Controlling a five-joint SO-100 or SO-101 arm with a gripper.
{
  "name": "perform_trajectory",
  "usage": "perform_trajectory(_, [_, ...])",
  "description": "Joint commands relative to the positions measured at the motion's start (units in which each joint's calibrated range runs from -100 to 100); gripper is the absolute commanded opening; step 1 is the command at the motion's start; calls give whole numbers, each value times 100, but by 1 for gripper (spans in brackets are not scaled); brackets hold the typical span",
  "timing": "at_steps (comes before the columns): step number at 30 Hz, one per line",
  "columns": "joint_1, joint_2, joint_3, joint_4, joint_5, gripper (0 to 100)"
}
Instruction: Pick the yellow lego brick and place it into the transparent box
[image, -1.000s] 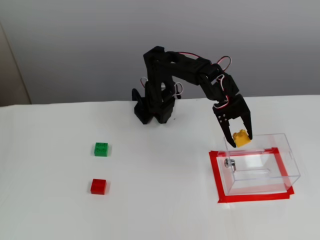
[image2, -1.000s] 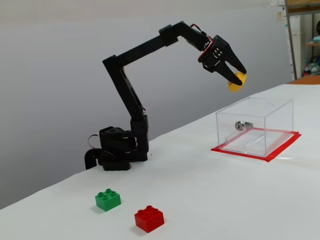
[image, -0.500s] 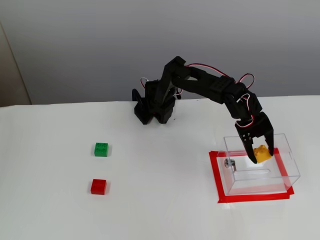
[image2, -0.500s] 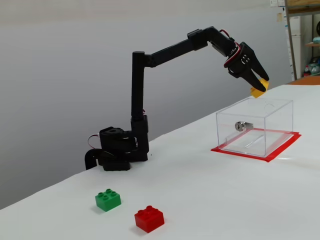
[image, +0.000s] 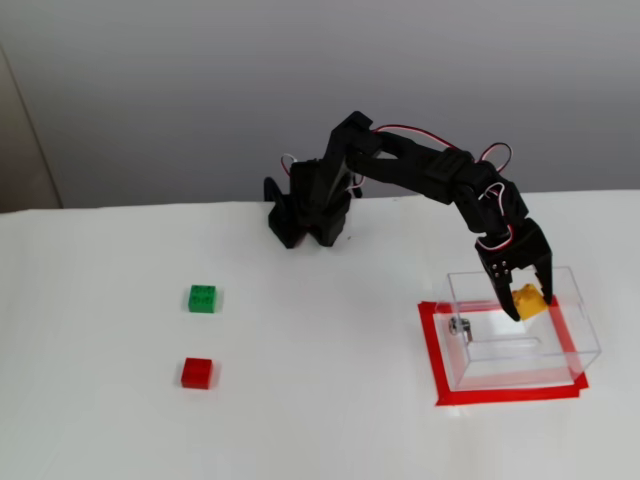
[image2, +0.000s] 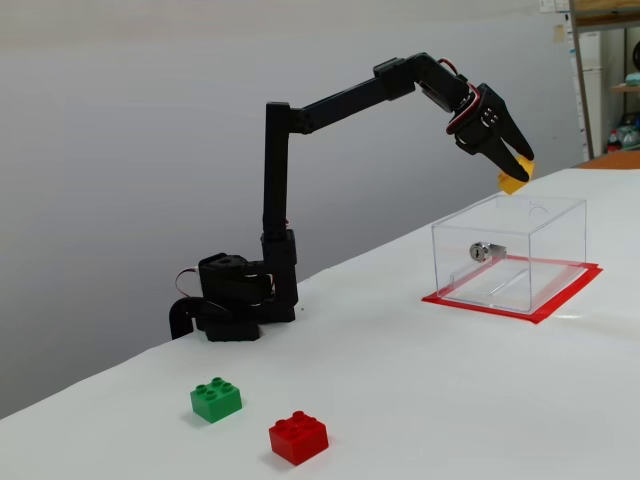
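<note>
Gripper (image2: 512, 168) clamped on the yellow lego brick (image2: 513, 180), held in the air above the transparent box (image2: 510, 255), right side of a fixed view. Green brick (image: 202, 298) and red brick (image: 197, 372) far left on the table (image: 320, 420).

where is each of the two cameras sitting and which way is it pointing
A fixed view: high in front of the table, looking down at the wall-side arm base; whole arm shows, gripper holding the yellow lego brick over the transparent box.
A fixed view: raised above the table at the side, looking across and slightly down; whole arm again, gripper with the yellow brick above the box.
Shared: green brick, red brick, red tape outline.
</note>
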Motion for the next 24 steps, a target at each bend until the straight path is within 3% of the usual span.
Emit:
perform_trajectory(1, [82, -73, -229, 5, 21, 22])
perform_trajectory(16, [193, -82, -292, 13, 21, 22])
perform_trajectory(24, [829, -863, 88, 109, 21, 22])
